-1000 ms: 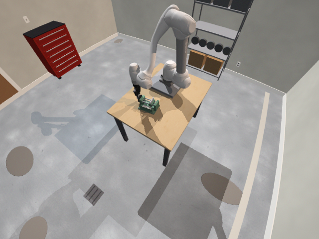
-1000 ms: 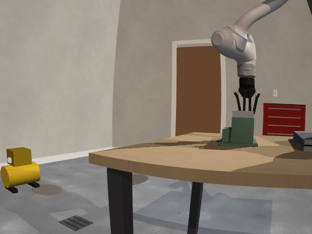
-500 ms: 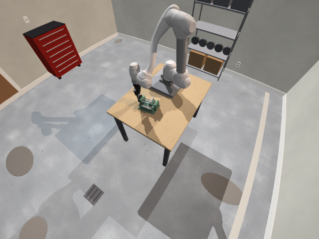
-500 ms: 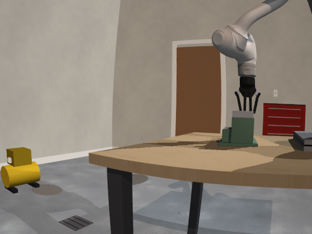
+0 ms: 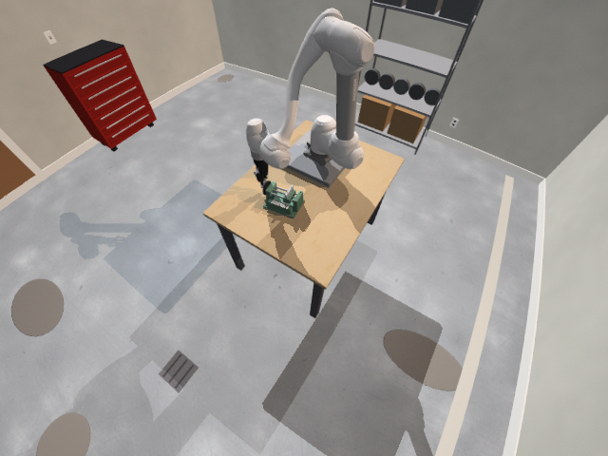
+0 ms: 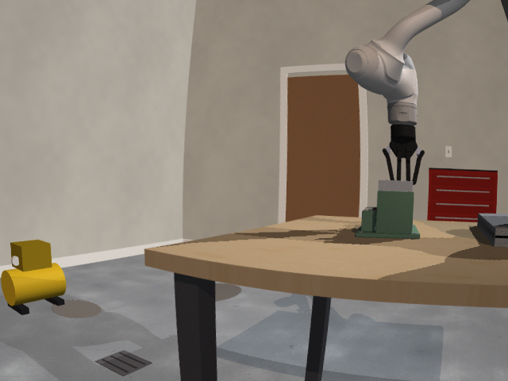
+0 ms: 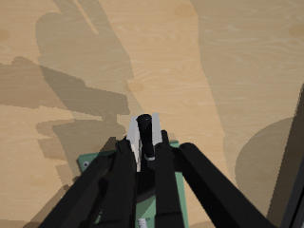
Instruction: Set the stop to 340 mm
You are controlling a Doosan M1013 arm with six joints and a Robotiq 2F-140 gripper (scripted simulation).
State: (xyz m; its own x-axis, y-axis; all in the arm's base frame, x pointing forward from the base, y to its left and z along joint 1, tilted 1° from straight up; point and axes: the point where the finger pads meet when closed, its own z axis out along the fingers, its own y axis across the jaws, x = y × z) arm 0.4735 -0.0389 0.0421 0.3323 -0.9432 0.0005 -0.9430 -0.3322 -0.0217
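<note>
The green stop fixture (image 5: 281, 198) stands on the wooden table (image 5: 307, 211), with metal rails on top. In the exterior view it is a green block with a grey top (image 6: 394, 213). My gripper (image 7: 146, 124) comes down from above at the fixture's left end and is shut on the black handwheel handle (image 7: 145, 127), which stands between the pale finger pads. The gripper's fingers (image 6: 402, 174) reach down behind the fixture's top in the exterior view, so the handle is hidden there. The stop's scale reading cannot be made out.
The robot's grey base plate (image 5: 313, 169) sits at the table's back. A red tool chest (image 5: 100, 93) stands by the left wall, a shelf rack (image 5: 412, 73) behind the table, a yellow compressor (image 6: 30, 272) on the floor.
</note>
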